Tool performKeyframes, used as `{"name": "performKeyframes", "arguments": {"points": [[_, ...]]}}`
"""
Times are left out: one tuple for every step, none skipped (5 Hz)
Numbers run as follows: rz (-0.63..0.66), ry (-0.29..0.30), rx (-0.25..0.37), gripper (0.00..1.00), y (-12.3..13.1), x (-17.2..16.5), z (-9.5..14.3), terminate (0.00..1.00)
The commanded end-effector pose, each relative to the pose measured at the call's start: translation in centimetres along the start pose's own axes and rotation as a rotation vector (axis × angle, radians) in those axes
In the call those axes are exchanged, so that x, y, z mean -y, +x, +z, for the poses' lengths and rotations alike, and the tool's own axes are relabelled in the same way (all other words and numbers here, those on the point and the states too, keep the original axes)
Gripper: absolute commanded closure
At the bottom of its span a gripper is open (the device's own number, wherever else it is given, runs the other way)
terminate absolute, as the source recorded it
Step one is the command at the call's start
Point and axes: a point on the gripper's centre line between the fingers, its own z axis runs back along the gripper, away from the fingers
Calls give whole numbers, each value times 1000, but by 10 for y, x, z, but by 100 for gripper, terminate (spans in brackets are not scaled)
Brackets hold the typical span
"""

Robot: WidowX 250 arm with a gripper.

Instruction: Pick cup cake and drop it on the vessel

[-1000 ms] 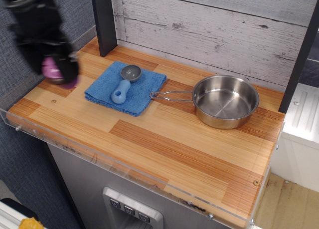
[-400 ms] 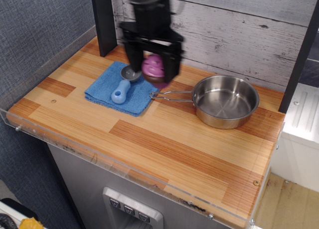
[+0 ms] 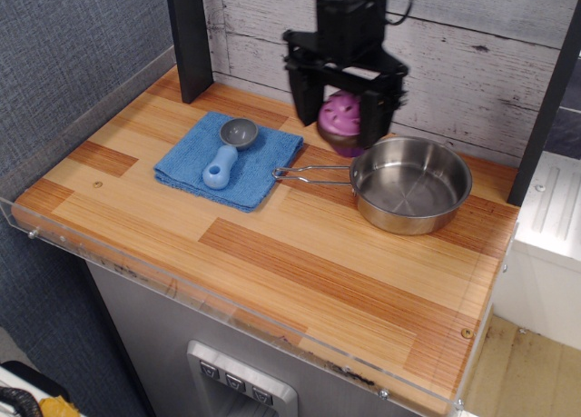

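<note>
Here we see the claw (image 3: 344, 119) clamped on the cup cake (image 3: 343, 124), one black finger on each side of it, holding it up off the desk (image 3: 272, 253). The relation that matters is between this carried load and the vessel (image 3: 410, 183): the pan lies to the claw's right and a little toward the camera, below it, so we judge the coming move to be a short carry rightward until the cake hangs over the open bowl, then a release. At present the cake sits above the pan's far-left rim, close to where the wire handle (image 3: 310, 173) joins it, not yet over the middle. The handle's long axis runs leftward from the pan, under the claw's side.

The cup cake shows pink-purple frosting with darker dots and a darker brown band beneath; its base is partly hidden by the fingers. The vessel is a shallow, shiny steel pan, empty, far wider than the cake.
</note>
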Motion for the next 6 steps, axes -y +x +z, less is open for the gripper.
{"name": "performKeyframes", "arguments": {"points": [[-87,17,43,100,5,31,8,0],[-109,-4,27,100,2,37,1,0],[-77,-12,18,0,-1,32,0,0],[-71,-20,18,0,1,21,4,0],[-18,-158,22,0,-5,4,13,0],[-4,-70,-29,0,-5,-10,-11,0]]}}
